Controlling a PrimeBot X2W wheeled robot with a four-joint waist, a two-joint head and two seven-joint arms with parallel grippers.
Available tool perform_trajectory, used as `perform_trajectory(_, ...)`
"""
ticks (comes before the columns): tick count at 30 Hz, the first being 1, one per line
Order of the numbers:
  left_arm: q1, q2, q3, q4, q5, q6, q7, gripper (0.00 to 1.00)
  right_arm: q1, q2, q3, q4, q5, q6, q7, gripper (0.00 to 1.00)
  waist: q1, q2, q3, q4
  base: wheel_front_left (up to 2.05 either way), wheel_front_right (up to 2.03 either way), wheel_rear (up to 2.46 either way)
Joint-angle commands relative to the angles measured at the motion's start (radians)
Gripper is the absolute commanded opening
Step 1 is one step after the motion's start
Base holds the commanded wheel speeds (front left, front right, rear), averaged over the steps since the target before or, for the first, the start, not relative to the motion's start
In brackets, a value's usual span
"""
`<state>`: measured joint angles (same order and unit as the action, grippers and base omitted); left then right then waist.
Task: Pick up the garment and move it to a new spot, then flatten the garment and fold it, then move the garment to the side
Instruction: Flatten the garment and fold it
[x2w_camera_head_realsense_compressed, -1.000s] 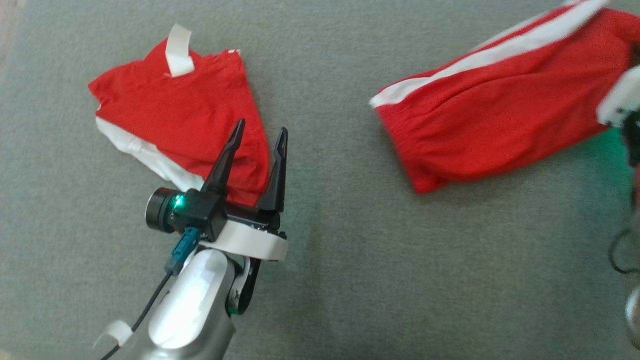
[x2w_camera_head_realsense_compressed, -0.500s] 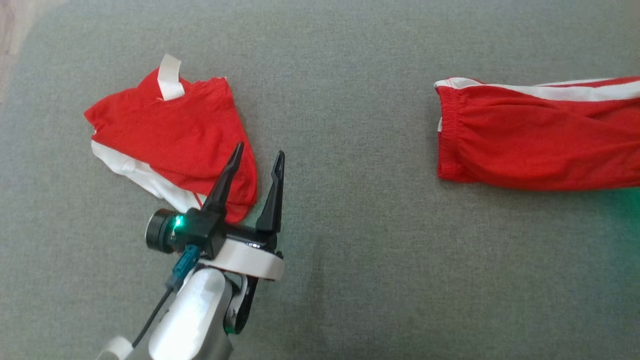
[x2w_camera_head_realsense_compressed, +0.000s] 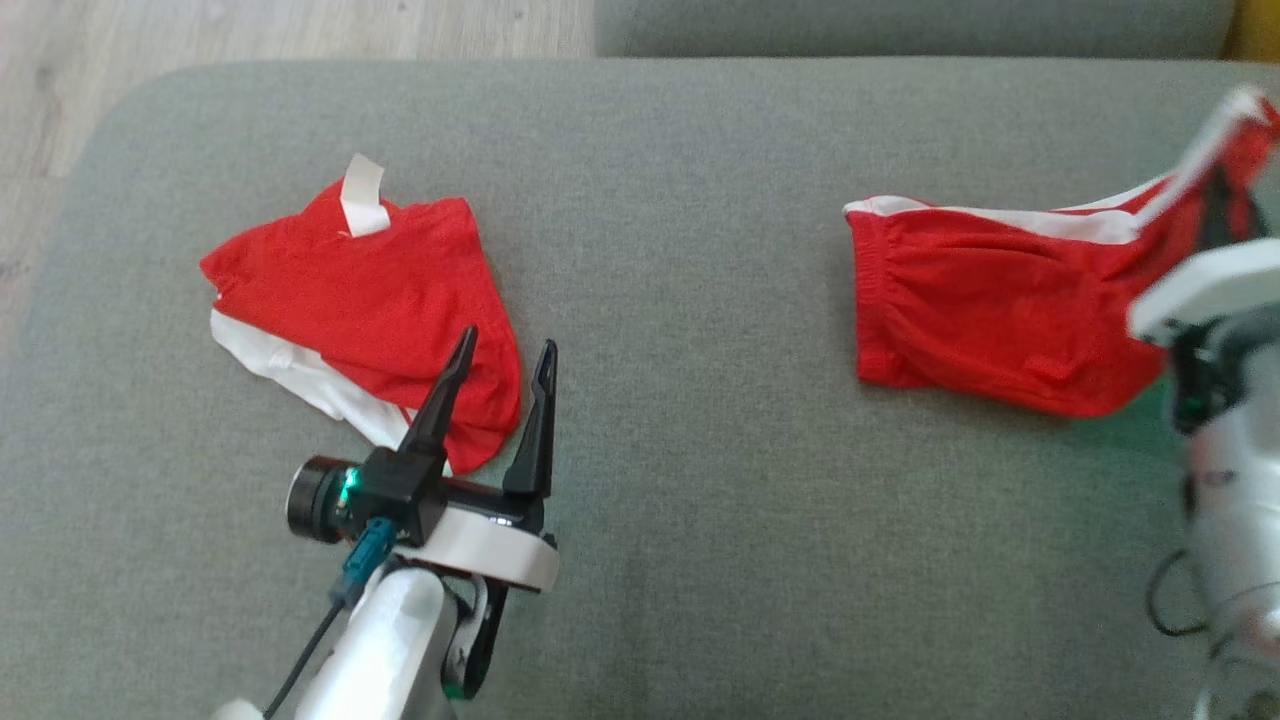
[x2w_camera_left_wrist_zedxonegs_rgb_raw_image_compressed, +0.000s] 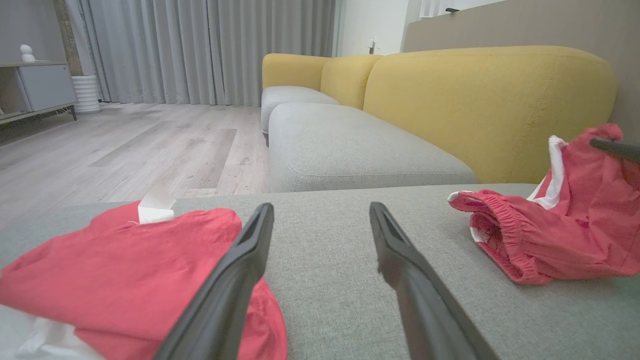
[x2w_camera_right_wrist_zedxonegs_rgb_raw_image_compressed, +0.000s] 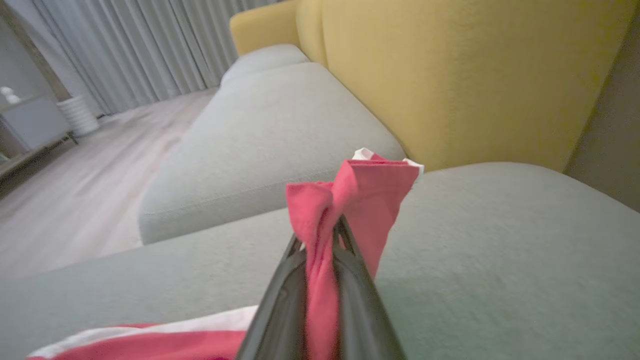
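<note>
Work is at the folding stage, judging from how things lie.

From the head view, the striped garment (x2w_camera_head_realsense_compressed: 990, 320), red with a white band along its far edge, sits on the right side of the grey cushion (x2w_camera_head_realsense_compressed: 680, 250). The right gripper (x2w_camera_head_realsense_compressed: 1222, 200) has pinched its far right corner and raised it, so that end peaks upward while the elastic-edged end and most of the cloth lie on the cushion. The left gripper (x2w_camera_head_realsense_compressed: 507, 342) hovers over the near edge of a second red garment (x2w_camera_head_realsense_compressed: 360, 290), well apart from the striped one. Its fingers are spread wide and hold nothing. That second piece lies in a loose heap with white cloth showing beneath and a white tab (x2w_camera_head_realsense_compressed: 362, 195) at its far edge.

From the left wrist view, the two dark fingers stand far apart over bare cushion, one over the edge of the second red garment. The striped garment is off to the right, bunched at its elastic edge and rising towards a dark finger at the frame's side. A yellow sofa (x2w_camera_left_wrist_zedxonegs_rgb_raw_image_compressed: 475, 100) stands behind.

From the right wrist view, the fingers are closed tight on a twisted fold of red cloth, which stands up above the tips — a firm-looking pinch on one corner only.

So the grasp is made and the raised end is being brought over in a fold. Finishing the fold and setting it aside are left.
</note>
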<state>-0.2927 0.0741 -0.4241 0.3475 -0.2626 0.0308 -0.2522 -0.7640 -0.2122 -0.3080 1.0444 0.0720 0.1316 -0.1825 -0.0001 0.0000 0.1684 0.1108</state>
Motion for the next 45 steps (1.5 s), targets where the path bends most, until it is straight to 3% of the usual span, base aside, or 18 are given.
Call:
perform_trajectory(1, -0.005, 0.011, 0.036, -0.027, 0.001, 0.002, -0.01, 1.0, -0.007, 0.015, 0.055, -0.048, 0.029, -0.001, -0.017, 0.0, 0.0001, 0.0, -0.015, -0.001, 0.0, 0.0, 0.0)
perform_trajectory(7, 0.009, 0.013, 0.036, -0.026, -0.004, 0.004, -0.01, 1.0, 0.034, 0.054, 0.276, -0.161, 0.203, -0.001, -0.026, 0.0, 0.0001, 0.0, -0.038, 0.007, 0.0, 0.0, 0.0)
perform_trajectory(16, 0.021, 0.016, 0.027, -0.026, -0.009, 0.007, -0.01, 1.0, 0.112, 0.034, 0.549, -0.274, 0.376, -0.001, -0.011, 0.0, 0.0001, 0.0, -0.051, 0.051, 0.0, 0.0, 0.0)
perform_trajectory(29, 0.032, 0.023, 0.018, -0.026, -0.021, 0.014, -0.008, 1.0, 0.137, 0.022, 0.806, -0.149, 0.388, -0.001, 0.016, 0.0, 0.0001, 0.0, -0.059, 0.076, 0.0, 0.0, 0.0)
perform_trajectory(30, 0.033, 0.024, 0.017, -0.026, -0.022, 0.015, -0.008, 1.0, 0.135, 0.024, 0.832, -0.132, 0.373, -0.001, 0.017, 0.77, 0.0001, 0.0, -0.059, 0.073, 0.0, 0.0, 0.0)
perform_trajectory(31, 0.033, 0.024, 0.017, -0.027, -0.023, 0.015, -0.008, 1.0, 0.134, 0.029, 0.856, -0.118, 0.362, -0.001, 0.015, 1.0, 0.0001, 0.0, -0.059, 0.069, 0.0, 0.0, 0.0)
perform_trajectory(38, 0.031, 0.029, 0.017, -0.031, -0.029, 0.021, -0.008, 1.0, 0.118, 0.077, 0.912, -0.06, 0.336, -0.001, -0.042, 1.0, 0.0001, 0.0, -0.071, 0.024, 0.0, 0.0, 0.0)
perform_trajectory(43, 0.022, 0.032, 0.032, -0.046, -0.036, 0.029, -0.009, 1.0, 0.11, 0.075, 0.781, -0.115, 0.321, -0.001, -0.078, 1.0, 0.0001, 0.0, -0.088, -0.024, 0.0, 0.0, 0.0)
perform_trajectory(45, 0.018, 0.033, 0.039, -0.055, -0.039, 0.031, -0.009, 1.0, 0.126, 0.061, 0.692, -0.201, 0.291, -0.001, -0.079, 1.0, 0.0001, 0.0, -0.094, -0.045, 0.0, 0.0, 0.0)
